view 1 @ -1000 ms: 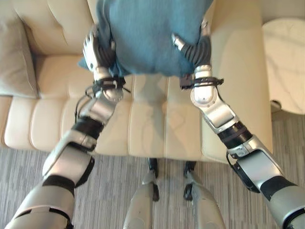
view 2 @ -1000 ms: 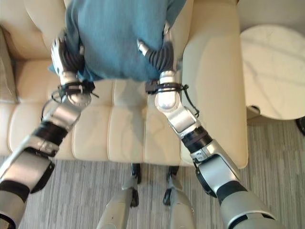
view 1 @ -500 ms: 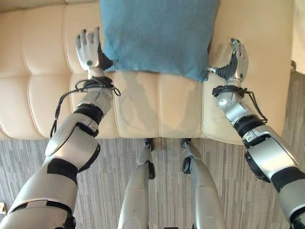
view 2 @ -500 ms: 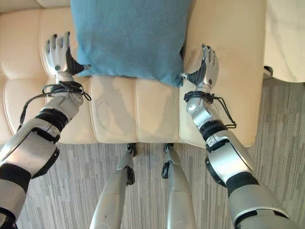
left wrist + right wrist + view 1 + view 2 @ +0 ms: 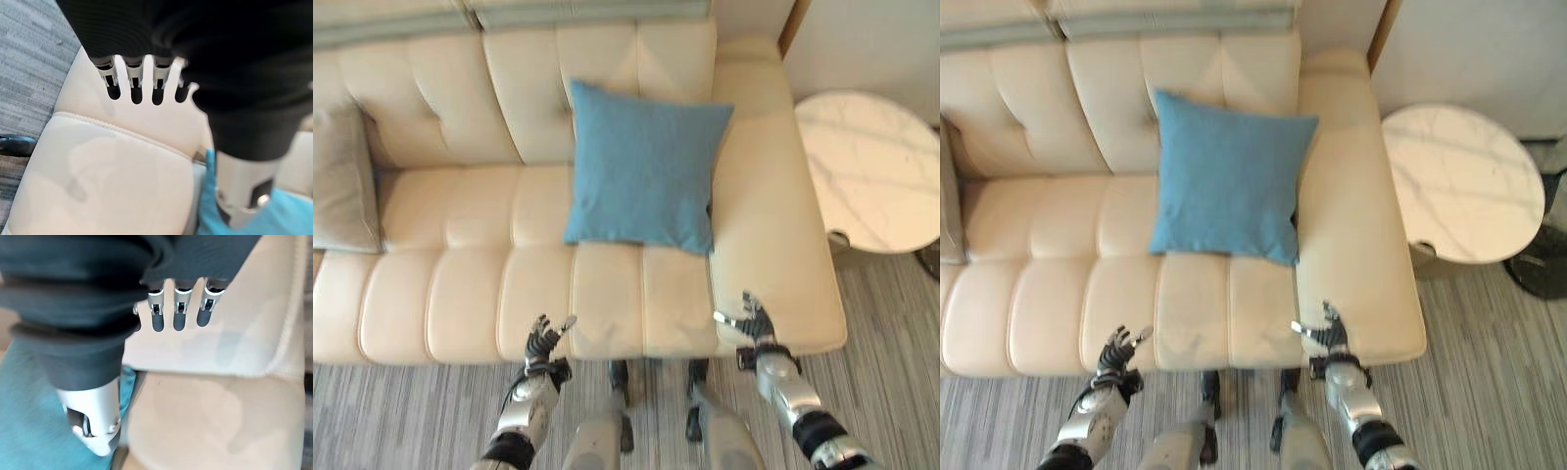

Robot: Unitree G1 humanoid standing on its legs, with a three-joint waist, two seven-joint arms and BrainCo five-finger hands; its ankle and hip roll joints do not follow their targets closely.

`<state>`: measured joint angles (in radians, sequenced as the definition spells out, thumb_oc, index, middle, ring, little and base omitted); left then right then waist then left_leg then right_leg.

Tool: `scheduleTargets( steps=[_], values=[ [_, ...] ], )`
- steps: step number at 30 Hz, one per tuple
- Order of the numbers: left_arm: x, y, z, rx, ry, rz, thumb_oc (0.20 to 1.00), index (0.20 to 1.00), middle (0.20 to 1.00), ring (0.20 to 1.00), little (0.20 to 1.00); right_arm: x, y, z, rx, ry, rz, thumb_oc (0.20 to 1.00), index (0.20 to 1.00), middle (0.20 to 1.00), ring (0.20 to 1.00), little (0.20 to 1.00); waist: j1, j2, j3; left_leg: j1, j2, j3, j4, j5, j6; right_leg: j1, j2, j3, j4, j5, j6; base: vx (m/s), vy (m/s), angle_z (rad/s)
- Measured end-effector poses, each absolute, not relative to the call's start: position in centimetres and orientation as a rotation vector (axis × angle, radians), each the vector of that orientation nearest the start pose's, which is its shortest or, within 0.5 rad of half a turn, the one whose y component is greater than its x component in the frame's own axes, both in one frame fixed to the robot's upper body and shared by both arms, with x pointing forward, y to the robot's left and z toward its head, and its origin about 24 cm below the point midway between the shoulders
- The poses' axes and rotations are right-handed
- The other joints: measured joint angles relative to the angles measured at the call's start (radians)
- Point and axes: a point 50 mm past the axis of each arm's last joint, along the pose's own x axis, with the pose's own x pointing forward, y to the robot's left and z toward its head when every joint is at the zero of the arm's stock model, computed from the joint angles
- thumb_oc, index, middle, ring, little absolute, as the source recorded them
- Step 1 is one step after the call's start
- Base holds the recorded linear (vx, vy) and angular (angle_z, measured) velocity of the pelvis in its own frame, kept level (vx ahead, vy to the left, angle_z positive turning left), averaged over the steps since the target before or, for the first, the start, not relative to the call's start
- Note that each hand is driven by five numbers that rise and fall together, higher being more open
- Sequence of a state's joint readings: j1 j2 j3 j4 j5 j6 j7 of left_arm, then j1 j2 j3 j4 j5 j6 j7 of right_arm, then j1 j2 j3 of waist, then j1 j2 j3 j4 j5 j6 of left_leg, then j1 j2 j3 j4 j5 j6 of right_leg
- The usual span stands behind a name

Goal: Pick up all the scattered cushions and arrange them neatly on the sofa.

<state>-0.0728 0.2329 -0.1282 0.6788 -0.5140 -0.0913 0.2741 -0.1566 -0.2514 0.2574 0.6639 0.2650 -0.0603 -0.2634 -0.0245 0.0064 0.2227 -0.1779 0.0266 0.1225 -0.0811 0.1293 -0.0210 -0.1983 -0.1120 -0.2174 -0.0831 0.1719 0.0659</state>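
Observation:
A blue cushion [image 5: 641, 181] leans upright against the backrest of the cream sofa [image 5: 440, 294], at the right end of the seat beside the armrest [image 5: 769, 225]. A grey cushion [image 5: 342, 181] stands against the backrest at the sofa's left end. My left hand [image 5: 541, 345] hovers open over the seat's front edge and holds nothing. My right hand [image 5: 756, 323] is open too, by the front of the armrest. Past the straight fingers [image 5: 132, 83] in the left wrist view lies the cream seat, with the blue cushion [image 5: 283, 215] at a corner. The right wrist view shows straight fingers [image 5: 178, 308] and the blue cushion [image 5: 29, 421].
A round white marble side table [image 5: 867, 166] stands close to the sofa's right armrest. Grey striped carpet [image 5: 401, 411] runs along the sofa's front. The middle of the seat [image 5: 460, 211] between the two cushions is bare.
Both hands have let go of the blue cushion and drawn back to the sofa's front edge. The camera has pulled back, so more of the sofa shows.

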Motion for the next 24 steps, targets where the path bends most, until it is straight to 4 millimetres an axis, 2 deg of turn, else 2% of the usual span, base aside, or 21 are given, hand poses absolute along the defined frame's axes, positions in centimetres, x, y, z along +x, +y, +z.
scheduleTargets(
  steps=[2,3,4,5,7,9,11,13,17,19,22,23,24],
  values=[
    [21.7,21.5,-8.1,-0.101,0.562,0.355,1.0,1.0,1.0,1.0,1.0,24.0,-18.9,-6.9,-0.139,0.512,-0.134,1.0,1.0,1.0,1.0,1.0,0.002,-0.004,-0.045,0.011,-0.002,0.0,0.0,-0.002,0.003,0.012,0.0,0.0,0.0,-0.001,0.002,-0.01,0.034,0.0],
    [21.4,21.5,-8.4,-0.08,0.581,0.338,1.0,1.0,1.0,1.0,1.0,23.8,-19.0,-7.3,-0.144,0.535,-0.131,1.0,1.0,1.0,1.0,1.0,0.002,-0.005,-0.046,0.04,-0.003,0.002,0.0,-0.004,0.006,0.039,0.0,0.001,0.0,0.009,-0.007,-0.05,0.044,-0.05],
    [21.0,21.6,-8.8,-0.073,0.604,0.333,1.0,1.0,1.0,1.0,1.0,23.6,-19.2,-7.6,-0.146,0.553,-0.132,1.0,1.0,1.0,1.0,1.0,0.003,-0.006,-0.053,0.066,-0.001,0.004,0.0,-0.01,0.011,0.063,0.0,0.001,0.0,0.004,-0.001,-0.05,0.037,-0.13],
    [20.4,21.7,-9.1,-0.058,0.625,0.328,1.0,1.0,1.0,1.0,1.0,22.8,-19.4,-8.3,-0.152,0.586,-0.132,1.0,1.0,1.0,1.0,1.0,0.001,-0.01,-0.075,0.082,-0.002,0.005,-0.001,-0.023,0.006,0.075,0.001,0.003,-0.005,-0.009,0.012,-0.04,0.036,-0.16],
    [19.2,21.9,-9.9,-0.03,0.671,0.317,1.0,1.0,1.0,1.0,1.0,21.5,-19.9,-9.3,-0.178,0.643,-0.13,1.0,1.0,1.0,1.0,1.0,0.003,-0.018,-0.11,0.108,-0.001,0.018,-0.007,-0.029,0.007,0.097,0.0,0.007,-0.005,-0.02,0.013,-0.03,0.025,-0.13],
    [17.5,22.1,-11.0,-0.025,0.744,0.321,1.0,1.0,1.0,1.0,1.0,19.4,-20.5,-10.8,-0.191,0.731,-0.146,1.0,1.0,1.0,1.0,1.0,0.001,-0.035,-0.153,0.127,-0.001,0.026,-0.007,-0.051,0.005,0.111,0.0,0.023,-0.005,-0.026,0.013,-0.06,0.058,-0.14],
    [16.6,22.1,-11.5,-0.01,0.78,0.31,1.0,1.0,1.0,1.0,1.0,18.2,-21.0,-11.4,-0.188,0.77,-0.17,1.0,1.0,1.0,1.0,1.0,0.001,-0.044,-0.163,0.148,-0.002,0.03,-0.007,-0.055,0.009,0.129,-0.001,0.026,-0.005,-0.028,0.011,-0.04,0.07,-0.09],
    [15.6,22.0,-12.2,0.021,0.834,0.284,1.0,1.0,1.0,1.0,1.0,16.1,-21.3,-12.4,-0.168,0.84,-0.192,1.0,1.0,1.0,1.0,1.0,0.001,-0.051,-0.183,0.169,-0.005,0.031,-0.007,-0.058,0.012,0.15,-0.002,0.027,-0.005,-0.03,0.009,-0.04,0.068,-0.03],
    [14.4,21.7,-12.7,0.029,0.878,0.246,1.0,1.0,1.0,1.0,1.0,14.6,-20.9,-13.0,-0.144,0.881,-0.18,1.0,1.0,1.0,1.0,1.0,0.002,-0.055,-0.198,0.183,-0.005,0.048,-0.007,-0.06,0.011,0.156,-0.005,0.041,-0.005,-0.032,0.009,-0.03,0.067,-0.11],
    [13.6,20.9,-13.2,0.037,0.909,0.199,1.0,1.0,1.0,1.0,1.0,13.4,-20.4,-13.4,-0.073,0.908,-0.183,1.0,1.0,1.0,1.0,1.0,-0.004,-0.062,-0.197,0.19,-0.016,0.057,-0.007,-0.06,0.011,0.151,-0.012,0.052,-0.005,-0.03,0.011,-0.16,0.162,-0.13],
    [12.6,21.2,-13.8,0.04,0.956,0.213,1.0,1.0,1.0,1.0,1.0,13.4,-20.2,-13.2,-0.044,0.89,-0.2,1.0,1.0,1.0,1.0,1.0,-0.009,-0.08,-0.196,0.172,-0.025,0.087,-0.004,-0.057,0.015,0.114,-0.018,0.072,0.004,-0.021,0.025,-0.26,0.056,-0.21],
    [12.4,21.4,-14.0,0.046,0.97,0.223,1.0,1.0,1.0,1.0,1.0,13.7,-20.2,-13.1,-0.043,0.883,-0.198,1.0,1.0,1.0,1.0,1.0,-0.009,-0.086,-0.193,0.164,-0.026,0.1,-0.002,-0.057,0.016,0.096,-0.019,0.087,0.009,-0.017,0.031,-0.23,0.02,-0.72],
    [12.4,22.4,-14.0,0.062,0.979,0.263,1.0,1.0,1.0,1.0,1.0,15.1,-19.9,-12.7,-0.044,0.845,-0.198,1.0,1.0,1.0,1.0,1.0,-0.011,-0.095,-0.177,0.138,-0.018,0.136,0.003,-0.05,0.027,0.061,-0.024,0.104,0.007,-0.027,0.049,-0.2,0.025,-0.63]
  ],
)
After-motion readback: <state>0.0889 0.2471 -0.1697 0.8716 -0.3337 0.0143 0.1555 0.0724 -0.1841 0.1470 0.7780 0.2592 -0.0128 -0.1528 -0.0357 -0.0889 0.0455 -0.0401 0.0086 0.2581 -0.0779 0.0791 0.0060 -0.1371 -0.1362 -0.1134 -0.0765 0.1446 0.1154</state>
